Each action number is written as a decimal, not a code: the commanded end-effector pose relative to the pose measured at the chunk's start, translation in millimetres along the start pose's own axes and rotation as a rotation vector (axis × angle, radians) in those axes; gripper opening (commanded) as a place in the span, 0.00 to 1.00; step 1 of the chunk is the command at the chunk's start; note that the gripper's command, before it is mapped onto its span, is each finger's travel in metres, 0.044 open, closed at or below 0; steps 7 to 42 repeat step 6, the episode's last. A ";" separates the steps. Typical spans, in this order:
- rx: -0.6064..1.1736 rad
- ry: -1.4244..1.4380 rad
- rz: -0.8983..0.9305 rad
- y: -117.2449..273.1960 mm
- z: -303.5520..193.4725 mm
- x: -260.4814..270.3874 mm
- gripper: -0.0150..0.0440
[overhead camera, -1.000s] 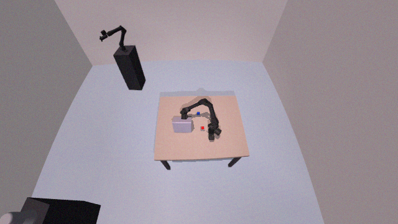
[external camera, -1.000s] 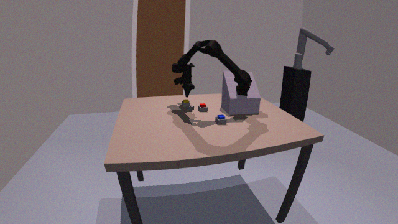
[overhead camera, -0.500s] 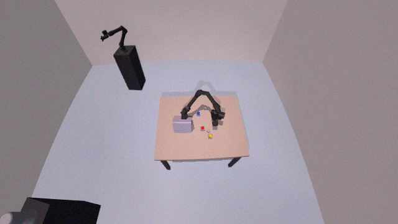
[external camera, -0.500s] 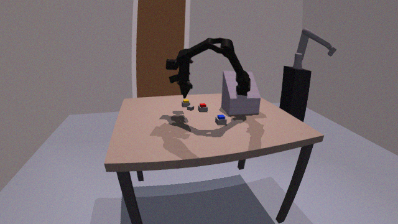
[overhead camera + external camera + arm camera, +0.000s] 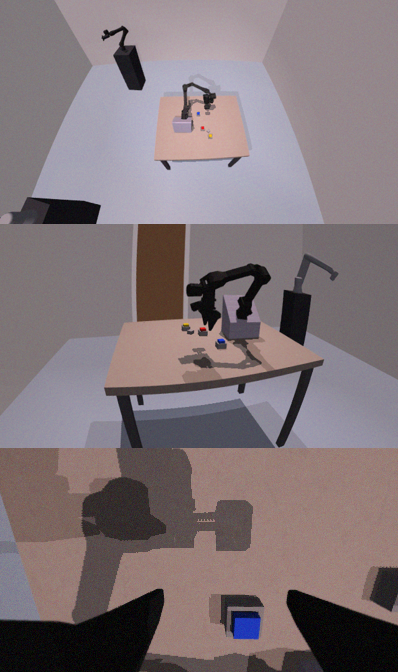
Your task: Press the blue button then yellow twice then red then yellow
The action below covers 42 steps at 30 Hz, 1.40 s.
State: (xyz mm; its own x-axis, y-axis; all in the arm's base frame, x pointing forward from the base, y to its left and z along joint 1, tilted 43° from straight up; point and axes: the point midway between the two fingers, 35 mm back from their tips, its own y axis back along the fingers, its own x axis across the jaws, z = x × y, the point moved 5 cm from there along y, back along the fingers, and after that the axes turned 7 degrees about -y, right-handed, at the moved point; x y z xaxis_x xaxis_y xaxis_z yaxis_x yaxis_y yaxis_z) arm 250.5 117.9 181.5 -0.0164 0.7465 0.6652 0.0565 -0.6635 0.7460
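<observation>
My gripper's fingers (image 5: 207, 107) (image 5: 208, 326) stand wide apart above the table (image 5: 174, 146) (image 5: 140, 348) (image 5: 300, 548), holding and touching nothing. Relative to the blue button (image 5: 198, 113) (image 5: 221, 341) (image 5: 247, 627), the red button (image 5: 203, 127) (image 5: 203, 330) is near, the yellow button (image 5: 210, 135) (image 5: 186, 325) farther. The blue cap is square, facing up, without a long axis.

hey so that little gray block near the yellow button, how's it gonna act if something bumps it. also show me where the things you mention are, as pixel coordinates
The gray block (image 5: 208, 131) (image 5: 190, 331) looks low and flat-sided, so it would probably slide rather than roll. Its squat shape makes tipping unlikely. Being smaller than the yellow button (image 5: 210, 135) (image 5: 186, 325), it's probably light and easily nudged.
</observation>
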 end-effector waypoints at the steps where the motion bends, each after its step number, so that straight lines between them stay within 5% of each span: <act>1: 0.006 -0.010 0.022 4.5 -30.8 20.0 0.93; 42: 0.006 -0.010 0.022 4.5 -30.8 20.0 0.93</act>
